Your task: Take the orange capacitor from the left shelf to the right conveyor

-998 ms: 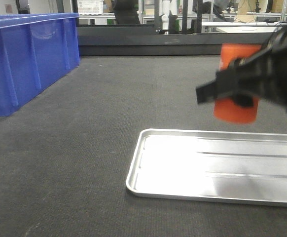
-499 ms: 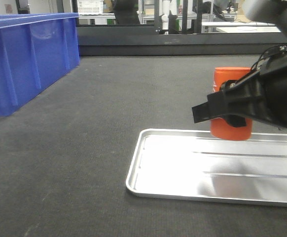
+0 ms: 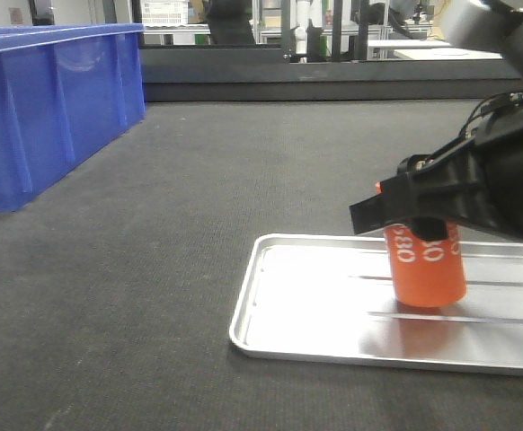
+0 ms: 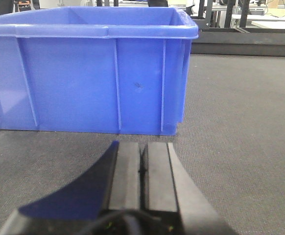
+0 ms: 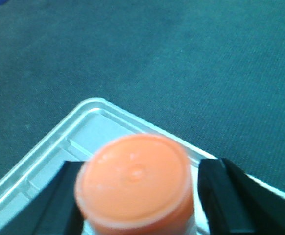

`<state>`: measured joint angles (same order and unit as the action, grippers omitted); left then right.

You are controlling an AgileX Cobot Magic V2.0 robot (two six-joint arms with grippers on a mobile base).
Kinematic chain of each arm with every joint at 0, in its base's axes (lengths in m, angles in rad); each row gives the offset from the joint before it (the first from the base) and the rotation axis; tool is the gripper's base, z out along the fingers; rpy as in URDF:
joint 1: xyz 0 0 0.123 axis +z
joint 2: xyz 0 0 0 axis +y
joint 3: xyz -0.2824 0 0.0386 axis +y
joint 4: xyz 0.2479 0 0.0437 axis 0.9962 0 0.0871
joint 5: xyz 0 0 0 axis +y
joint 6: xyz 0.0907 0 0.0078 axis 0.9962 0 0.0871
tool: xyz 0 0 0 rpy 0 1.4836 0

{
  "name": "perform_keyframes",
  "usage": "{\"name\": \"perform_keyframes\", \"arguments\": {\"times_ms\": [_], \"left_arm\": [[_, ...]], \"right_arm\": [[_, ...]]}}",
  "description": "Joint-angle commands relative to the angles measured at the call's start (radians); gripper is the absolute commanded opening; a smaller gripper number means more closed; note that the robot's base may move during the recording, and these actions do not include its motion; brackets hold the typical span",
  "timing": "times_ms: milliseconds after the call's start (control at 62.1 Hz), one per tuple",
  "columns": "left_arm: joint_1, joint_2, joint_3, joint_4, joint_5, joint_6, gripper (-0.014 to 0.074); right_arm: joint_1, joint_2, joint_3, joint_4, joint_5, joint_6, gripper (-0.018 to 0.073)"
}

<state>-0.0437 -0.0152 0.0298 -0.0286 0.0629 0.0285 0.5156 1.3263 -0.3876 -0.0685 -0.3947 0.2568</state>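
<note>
The orange capacitor point(image 3: 428, 274) stands in a small shallow silver tray point(image 3: 297, 305) that lies on the right conveyor point(image 3: 199, 206), the dark textured belt that fills most of the front view. Its base appears to meet the tray floor near the tray's middle ridges, and it leans slightly, with white digits running down its side. The right gripper point(image 3: 423, 220) reaches in from the right and surrounds the upper part of the cylinder. In the right wrist view its black fingers point(image 5: 225, 196) sit close on both sides of the flat orange top. The picture is blurred and a thin pale strip shows beside one finger, so I cannot tell whether they press on the capacitor or only flank it. The left gripper point(image 4: 142, 161) hangs low over the belt, well apart from the tray, with its two fingers pressed together and nothing between them. It faces the side wall of a large blue bin point(image 4: 83, 83) that rests on the belt at the far left.
</note>
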Motion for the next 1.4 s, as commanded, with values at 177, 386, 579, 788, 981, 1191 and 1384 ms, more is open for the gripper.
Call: {"name": "perform_keyframes", "arguments": {"times_ms": [177,386,579,788,981,1191,1384], "left_arm": [[-0.005,-0.01,0.028,-0.006,-0.088,-0.004,-0.0125],[-0.005,-0.01,0.028,-0.006,-0.088,-0.004,-0.0125],[-0.005,-0.01,0.028,-0.006,-0.088,-0.004,-0.0125],[-0.005,-0.01,0.028,-0.006,-0.088,-0.004,-0.0125],[-0.005,-0.01,0.028,-0.006,-0.088,-0.004,-0.0125],[-0.005,-0.01,0.028,-0.006,-0.088,-0.004,-0.0125],[-0.005,-0.01,0.028,-0.006,-0.088,-0.004,-0.0125]], "right_arm": [[-0.002,-0.026,-0.032,-0.007,-0.084,0.004,0.056],[-0.002,-0.075,-0.033,-0.007,-0.124,0.004,0.056],[-0.002,-0.178,-0.033,-0.007,-0.125,0.004,0.0559],[-0.002,-0.375,-0.033,-0.007,-0.009,0.004,0.0558],[-0.002,-0.58,-0.033,-0.007,0.213,0.004,0.0405],[-0.002,-0.791,-0.033,-0.007,0.276,0.004,0.0049],[-0.002,-0.885,-0.033,-0.007,0.273,0.004,0.0054]]}}
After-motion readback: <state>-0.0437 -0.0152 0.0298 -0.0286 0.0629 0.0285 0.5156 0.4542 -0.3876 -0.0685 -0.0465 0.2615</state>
